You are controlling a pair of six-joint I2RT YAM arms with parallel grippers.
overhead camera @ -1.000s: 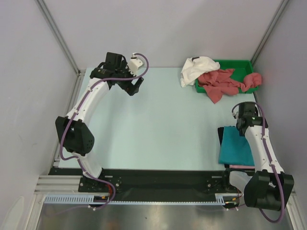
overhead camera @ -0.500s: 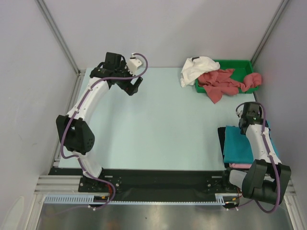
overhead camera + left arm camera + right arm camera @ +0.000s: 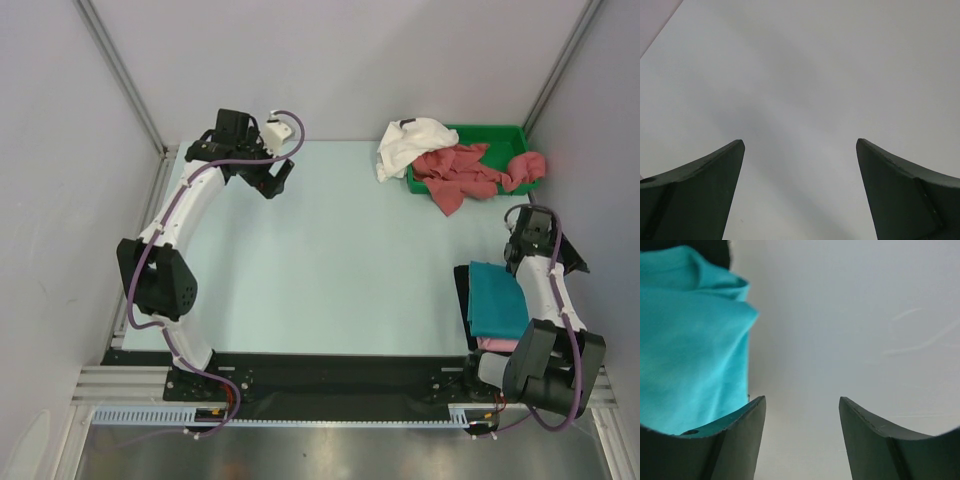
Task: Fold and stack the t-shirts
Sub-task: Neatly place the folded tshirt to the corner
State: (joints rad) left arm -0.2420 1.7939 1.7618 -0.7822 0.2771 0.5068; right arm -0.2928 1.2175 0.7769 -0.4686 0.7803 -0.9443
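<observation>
A folded teal-blue t-shirt point(image 3: 497, 298) lies at the near right of the table on a light pink t-shirt point(image 3: 497, 345) whose edge shows below it. In the right wrist view the teal-blue t-shirt point(image 3: 690, 340) fills the left side. My right gripper point(image 3: 570, 262) point(image 3: 802, 405) stands open just right of it, with only bare table between its fingers. A white t-shirt point(image 3: 415, 142) and dusty-red t-shirts point(image 3: 460, 170) hang crumpled over the green tray point(image 3: 505, 135) at the back right. My left gripper point(image 3: 275, 180) point(image 3: 800, 142) hangs open over bare table at the back left.
A dark edge point(image 3: 461, 285) shows under the stack's left side. The booth's side wall point(image 3: 600, 200) stands close to the right gripper. A black rail point(image 3: 330, 375) runs along the table's near edge between the arm bases.
My right gripper has opened, let go of the teal-blue t-shirt and swung right off it. The shirt now lies narrower on the stack. The left arm has barely moved.
</observation>
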